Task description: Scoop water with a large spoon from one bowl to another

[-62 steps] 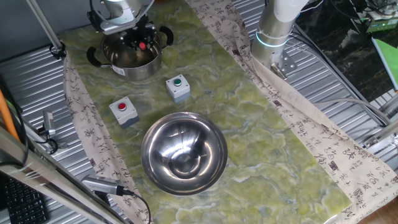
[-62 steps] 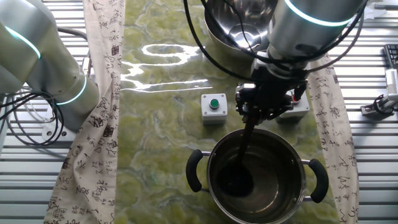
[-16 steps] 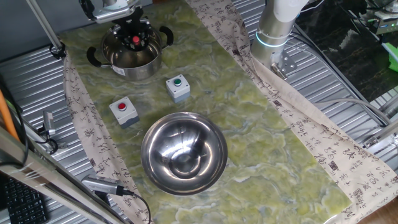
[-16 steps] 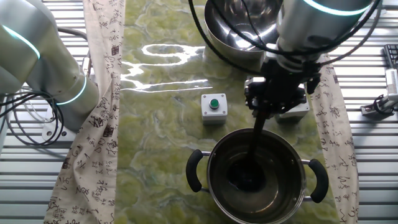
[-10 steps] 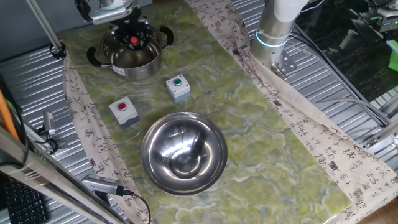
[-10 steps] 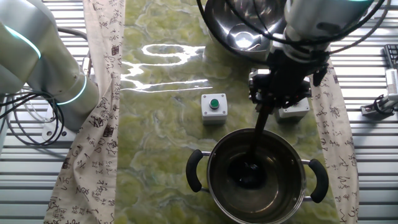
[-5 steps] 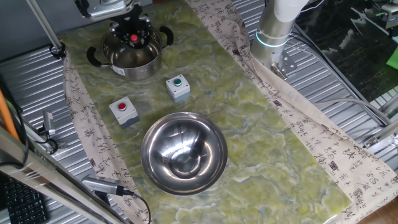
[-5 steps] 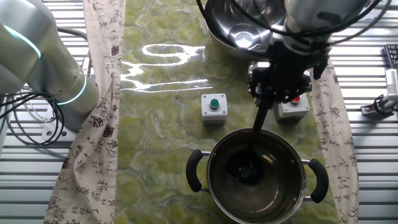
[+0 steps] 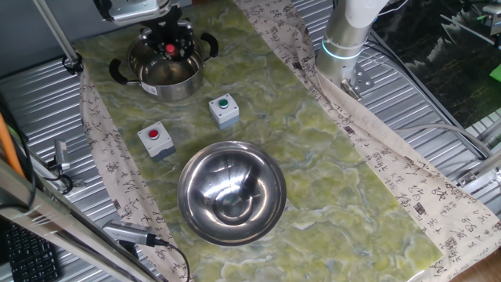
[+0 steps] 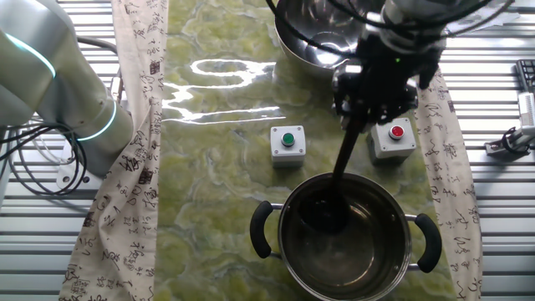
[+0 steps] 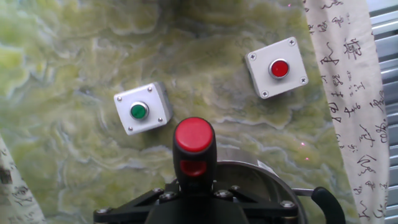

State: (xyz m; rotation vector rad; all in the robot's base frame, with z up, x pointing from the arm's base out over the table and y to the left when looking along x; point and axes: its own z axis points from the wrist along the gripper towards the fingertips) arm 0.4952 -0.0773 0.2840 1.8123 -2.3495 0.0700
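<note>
The small steel pot with black loop handles stands at one end of the green mat; its rim shows low in the hand view. My gripper hangs above it, shut on the large spoon, whose red handle end points up. The dark spoon head sits inside the pot, close to the rim on the wide bowl's side. The wide shiny bowl stands apart further along the mat. Water in the pot shows only as dim reflections.
Two grey button boxes lie between the vessels: a green one and a red one. Printed cloth borders the mat. The arm's base stands at the side.
My gripper has risen and shifted toward the wide bowl, drawing the spoon head up from the pot's middle toward its rim. The red button box stands where it was.
</note>
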